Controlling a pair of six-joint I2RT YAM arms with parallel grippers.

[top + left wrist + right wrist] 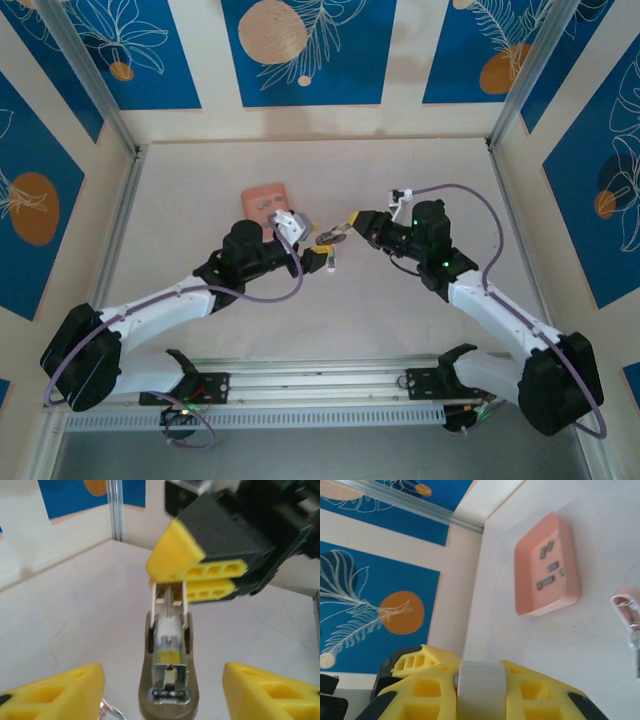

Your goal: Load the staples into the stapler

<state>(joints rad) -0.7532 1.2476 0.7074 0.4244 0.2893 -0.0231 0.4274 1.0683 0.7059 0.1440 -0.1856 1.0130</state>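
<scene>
The main danger is for the grey-brown oval object [169, 702]. The right gripper [167, 582] is clamped on its far end alone, on the thin pale plates there, so the object could turn or slip out of this small hold. The left gripper [162, 685] gives no support. Its fingers stand wide apart on both sides of the object's near end, touch nothing and hold nothing. A second danger is for the stapler [624, 602], which is this same oval object, held in the air by the right gripper. A careless move of either arm could push it away or turn it over. The staples [546, 581] lie in the pink tray [526, 587], behind the left gripper, and none seems loaded yet. The strips are thin and flat, so a pinch could easily miss them.
</scene>
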